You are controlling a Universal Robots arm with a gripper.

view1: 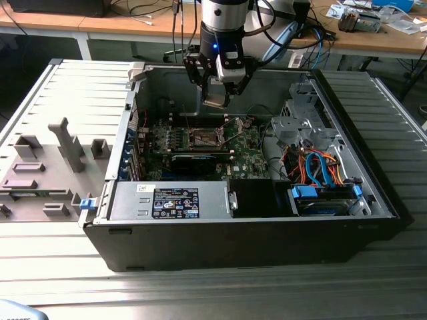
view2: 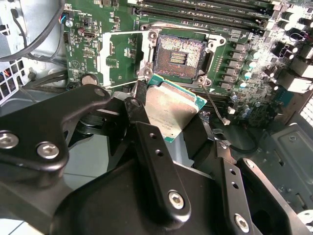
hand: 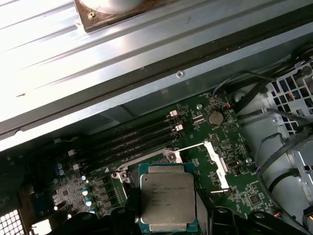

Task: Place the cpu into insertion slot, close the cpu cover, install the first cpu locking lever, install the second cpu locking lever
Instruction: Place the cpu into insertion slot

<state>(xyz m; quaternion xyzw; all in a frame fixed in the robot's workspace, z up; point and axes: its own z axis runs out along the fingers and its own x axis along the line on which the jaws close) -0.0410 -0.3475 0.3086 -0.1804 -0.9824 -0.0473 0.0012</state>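
Observation:
My gripper (view1: 219, 97) hangs over the open computer case, shut on the cpu (view1: 215, 103), a flat silver-topped chip with a green edge. In both wrist views the cpu (view2: 171, 110) (hand: 166, 198) sits clamped between the black fingers (view2: 146, 142), held tilted above the board. The insertion slot (view2: 178, 56) (view1: 203, 139) lies bare just beyond the chip, its contact field exposed. The cpu cover (view2: 120, 56) (hand: 215, 166) is swung open to one side of the slot (hand: 168, 156). In the exterior view the cover (view1: 235, 125) stands raised at the slot's right.
A labelled power-supply box (view1: 170, 200) fills the case's front. A long black expansion card (view1: 193, 160) lies just in front of the slot. Drive bays with blue and orange cables (view1: 320, 173) occupy the exterior view's right. Memory slots (view2: 205, 10) run beside the socket. A grey fixture tray (view1: 47, 167) sits outside.

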